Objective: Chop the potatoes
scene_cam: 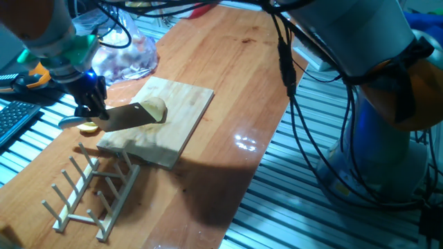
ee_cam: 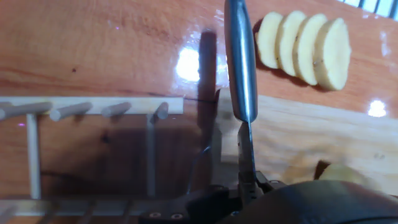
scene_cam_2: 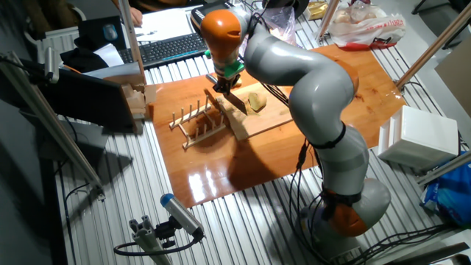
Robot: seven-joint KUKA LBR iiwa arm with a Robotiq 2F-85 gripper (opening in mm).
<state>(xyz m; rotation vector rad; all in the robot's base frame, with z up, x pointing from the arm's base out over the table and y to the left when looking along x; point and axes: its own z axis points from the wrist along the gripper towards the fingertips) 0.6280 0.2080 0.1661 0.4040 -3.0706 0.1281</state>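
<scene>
A pale yellow peeled potato (scene_cam: 155,108) lies on the wooden cutting board (scene_cam: 173,142). It also shows in the other fixed view (scene_cam_2: 256,101) and at the lower right edge of the hand view (ee_cam: 339,173). My gripper (scene_cam: 91,104) is shut on a knife (scene_cam: 129,117) at the board's left end. The flat blade is held just above the board, its tip clear of the potato. In the hand view the knife (ee_cam: 240,62) is seen edge-on, reaching out from the gripper (ee_cam: 246,186).
A fanned row of thin potato slices (ee_cam: 305,46) lies on the table beside the board (scene_cam: 88,127). A wooden peg rack (scene_cam: 93,187) stands in front of the board. A clear bag with reddish pieces (scene_cam: 128,55) lies behind. A keyboard (scene_cam_2: 165,48) is off the table's end.
</scene>
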